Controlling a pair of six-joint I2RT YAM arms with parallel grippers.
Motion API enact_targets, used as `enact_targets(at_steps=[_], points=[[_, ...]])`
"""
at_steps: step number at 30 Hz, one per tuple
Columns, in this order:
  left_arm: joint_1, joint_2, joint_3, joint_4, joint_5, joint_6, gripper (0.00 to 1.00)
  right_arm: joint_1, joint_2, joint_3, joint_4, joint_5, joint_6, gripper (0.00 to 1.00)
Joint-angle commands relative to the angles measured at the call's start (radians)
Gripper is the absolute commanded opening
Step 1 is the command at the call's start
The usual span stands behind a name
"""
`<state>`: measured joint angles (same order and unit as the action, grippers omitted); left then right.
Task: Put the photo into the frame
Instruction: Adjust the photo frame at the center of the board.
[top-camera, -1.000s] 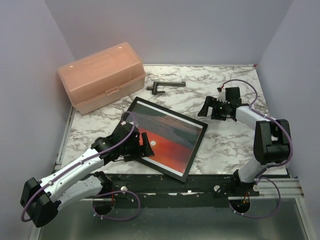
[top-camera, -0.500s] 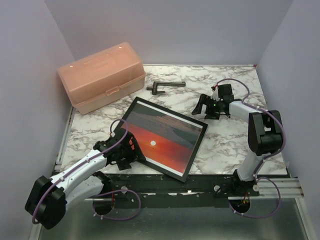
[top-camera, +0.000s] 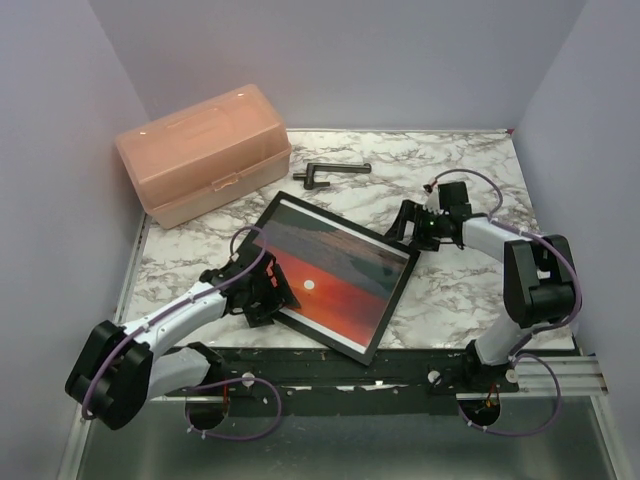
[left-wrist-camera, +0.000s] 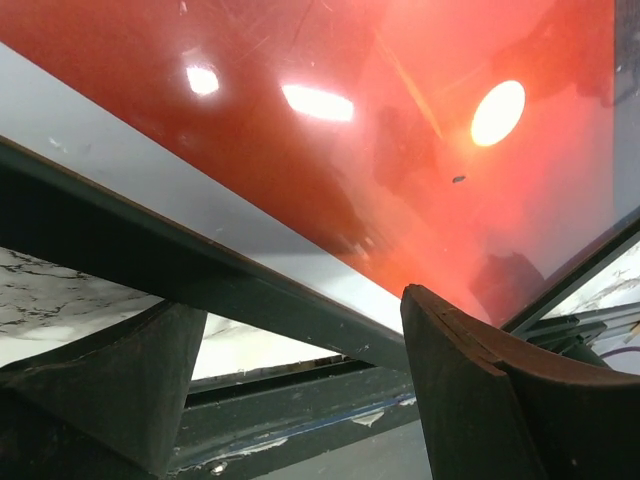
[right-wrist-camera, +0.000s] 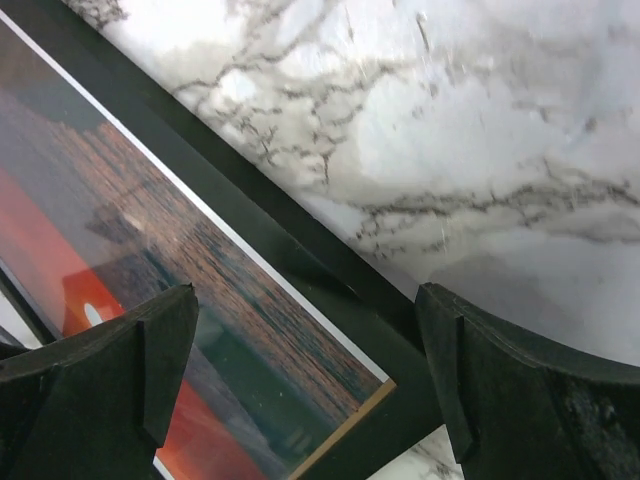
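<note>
**Station State**

The desk (top-camera: 450, 290) carries the frame (top-camera: 393, 305), flat and skewed, at picture centre. The photo (top-camera: 330, 280) lies inside it, sunset up. The left fingers (left-wrist-camera: 470, 390) — gripping — flank its lower-left edge; the right fingers (right-wrist-camera: 500, 390), released, sit at its upper-right corner.

table (top-camera: 462, 290): carries everything below.
frame (top-camera: 394, 300): on the table, mid-front, turned at an angle.
photo (top-camera: 335, 272): inside the frame.
box (top-camera: 205, 152): far left corner, behind the frame.
tool (top-camera: 332, 171): behind the frame, right of the box.
left gripper (top-camera: 272, 297): at the frame's near left edge.
right gripper (top-camera: 412, 222): at the frame's far right corner.
</note>
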<state>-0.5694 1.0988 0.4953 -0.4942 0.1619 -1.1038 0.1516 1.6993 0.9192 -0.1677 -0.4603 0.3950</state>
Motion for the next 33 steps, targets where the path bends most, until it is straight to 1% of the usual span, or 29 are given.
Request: enact_targets(at_steps=[1,10,12,16,20,25,33], points=[[0.006,0.063,0.031,0.118,0.024,0.045,0.78,0.011,-0.037,-0.133,-0.180,-0.048,0.029,1.00],[-0.001,0.162,0.092,0.167,0.087,0.079,0.77,0.020,-0.249,-0.319,-0.243,-0.145,0.111,1.00],[-0.007,0.192,0.111,0.177,0.101,0.086,0.77,0.049,-0.293,-0.346,-0.246,-0.148,0.145,1.00],[-0.033,0.262,0.165,0.176,0.119,0.102,0.77,0.139,-0.351,-0.346,-0.258,-0.156,0.229,1.00],[-0.049,0.330,0.235,0.171,0.128,0.124,0.77,0.184,-0.409,-0.400,-0.246,-0.147,0.288,1.00],[-0.055,0.433,0.353,0.136,0.139,0.176,0.77,0.193,-0.477,-0.459,-0.276,-0.144,0.302,1.00],[-0.063,0.573,0.528,0.091,0.178,0.238,0.78,0.211,-0.553,-0.462,-0.351,-0.147,0.307,1.00]])
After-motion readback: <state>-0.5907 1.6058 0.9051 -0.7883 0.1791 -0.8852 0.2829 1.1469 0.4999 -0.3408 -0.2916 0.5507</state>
